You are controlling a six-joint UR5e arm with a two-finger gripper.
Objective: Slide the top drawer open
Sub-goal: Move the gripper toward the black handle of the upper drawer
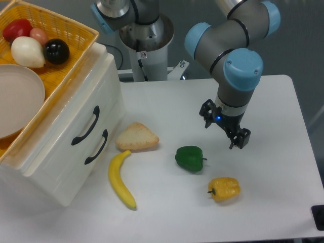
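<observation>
Your pincer hangs released, grasping nothing. The top drawer sits closed, well off to its right, its handle untouched.

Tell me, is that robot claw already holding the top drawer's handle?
No, the gripper hangs over the table near the green pepper, well apart from the top drawer.

the ur5e arm is showing grey tubular links with light blue joint caps, a silver base column, and a black gripper.
</observation>
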